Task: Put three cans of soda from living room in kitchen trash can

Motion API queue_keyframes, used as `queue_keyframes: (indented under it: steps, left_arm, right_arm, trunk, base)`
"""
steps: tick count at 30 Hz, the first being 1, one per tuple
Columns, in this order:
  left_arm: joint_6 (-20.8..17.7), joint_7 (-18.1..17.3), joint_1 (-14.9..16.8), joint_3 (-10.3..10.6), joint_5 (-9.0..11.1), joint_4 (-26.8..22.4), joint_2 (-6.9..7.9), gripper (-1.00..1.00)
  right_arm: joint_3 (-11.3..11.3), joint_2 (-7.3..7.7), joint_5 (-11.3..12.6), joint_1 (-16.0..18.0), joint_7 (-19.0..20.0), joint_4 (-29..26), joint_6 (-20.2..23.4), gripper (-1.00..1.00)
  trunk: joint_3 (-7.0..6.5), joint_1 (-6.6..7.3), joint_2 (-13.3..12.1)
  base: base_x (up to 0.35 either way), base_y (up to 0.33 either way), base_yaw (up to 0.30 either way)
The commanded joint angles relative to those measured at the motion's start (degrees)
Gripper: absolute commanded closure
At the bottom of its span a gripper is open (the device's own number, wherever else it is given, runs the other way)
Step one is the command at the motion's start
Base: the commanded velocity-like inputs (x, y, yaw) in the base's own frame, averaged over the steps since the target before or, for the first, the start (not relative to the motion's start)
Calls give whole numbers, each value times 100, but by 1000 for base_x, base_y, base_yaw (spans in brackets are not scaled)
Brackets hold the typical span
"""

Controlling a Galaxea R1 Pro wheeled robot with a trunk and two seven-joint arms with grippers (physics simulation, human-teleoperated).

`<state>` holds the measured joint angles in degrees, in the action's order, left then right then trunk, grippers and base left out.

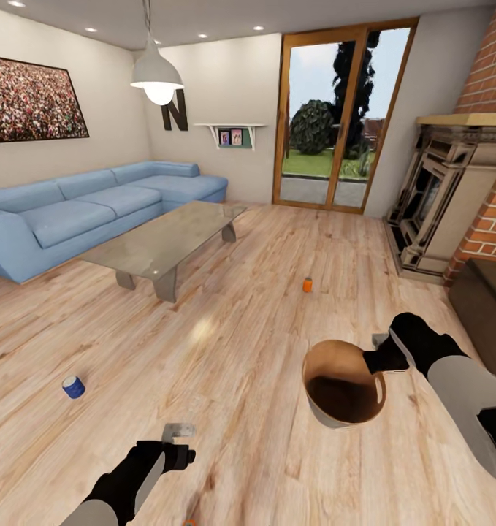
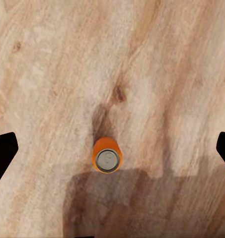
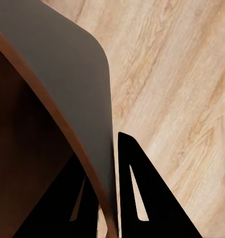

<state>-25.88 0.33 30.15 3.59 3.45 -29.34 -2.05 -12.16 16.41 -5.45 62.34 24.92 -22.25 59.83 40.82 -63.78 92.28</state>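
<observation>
Light wood-plank floor [image 1: 233, 343] ran through the whole living room, with the blue sofa [image 1: 94, 208] and glass-topped low table [image 1: 167, 245] off to the far left. The right gripper [image 3: 110, 198] was clamped on the trash can [image 1: 342, 383] rim, apparently so the bin came to the cans. The left gripper [image 1: 178, 432] hung wide open right over one orange can [image 2: 107, 156], lined up for a grab. The blue can [image 1: 73, 386] stood near left, another orange one [image 1: 307, 285] farther off.
</observation>
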Motion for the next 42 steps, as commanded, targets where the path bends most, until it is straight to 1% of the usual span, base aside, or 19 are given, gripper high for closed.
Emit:
queue_keyframes:
  steps: [1,5,11,13,21,38,42]
  left_arm:
    - [8,0,0,0,0,11,1,-100]
    - [59,1,0,1,-1,37,1,-100]
    - [325,3,-7,6,-8,48,3,-100]
    - [395,8,-8,47,-10,50,3,-100]
    - [439,32,-9,228,-3,51,3,-100]
    - [435,44,-9,261,-11,60,3,-100]
    - [451,49,-10,317,-3,144,3,-100]
  right_arm:
    - [12,9,100,44,13,1,17,100]
    - [12,39,116,188,13,17,17,100]
    - [13,39,139,244,13,65,17,100]
    - [2,22,146,244,19,79,17,100]
    - [2,-13,149,213,44,88,17,100]
    - [-13,-40,142,208,19,59,17,100]
    - [-14,-43,143,208,15,50,17,100]
  trunk:
    - [19,-22,42]
    - [103,-110,202]
    - [254,-242,443]
    - [307,-286,523]
    - [522,-462,844]
    - [978,-835,1526]
    - [1085,-923,1686]
  base:
    - [0,0,0]
    - [0,0,0]
    - [0,0,0]
    - [0,0,0]
    - [0,0,0]
    - [0,0,0]
    - [0,0,0]
